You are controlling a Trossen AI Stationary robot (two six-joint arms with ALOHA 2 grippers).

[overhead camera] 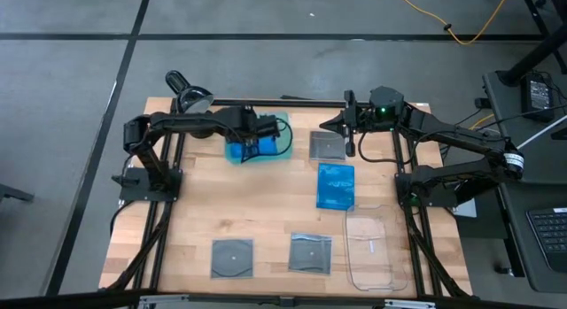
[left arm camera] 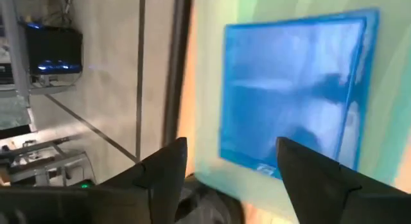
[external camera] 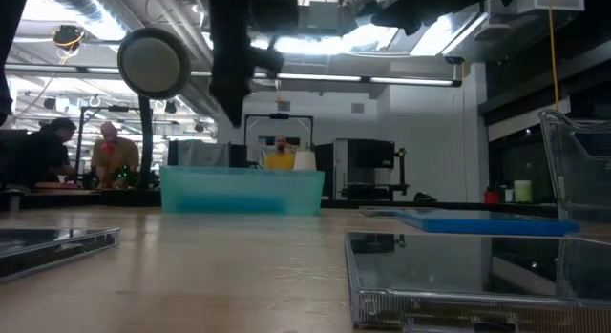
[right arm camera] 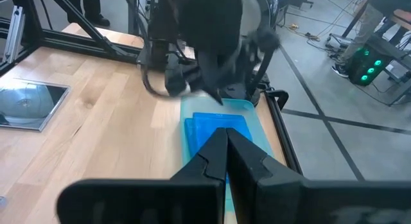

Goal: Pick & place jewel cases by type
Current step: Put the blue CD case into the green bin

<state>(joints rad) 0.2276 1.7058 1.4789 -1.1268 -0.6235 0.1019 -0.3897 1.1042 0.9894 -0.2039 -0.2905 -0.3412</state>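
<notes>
Left claw (overhead camera: 251,137) part open, empty, over green tray (overhead camera: 283,148) at 11 o'clock: blue case (overhead camera: 241,152) released. Next: fetch blue case (overhead camera: 335,185) mid-worktop.

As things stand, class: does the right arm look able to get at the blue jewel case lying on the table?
Probably yes. The blue jewel case lies flat and uncovered just in front of the right gripper, with only a grey square case between them, and the left gripper is away over the green tray.

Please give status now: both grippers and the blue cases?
Left gripper open over green tray, blue case inside. Right gripper shut, empty. Another blue case on table. Nothing blocking.
</notes>
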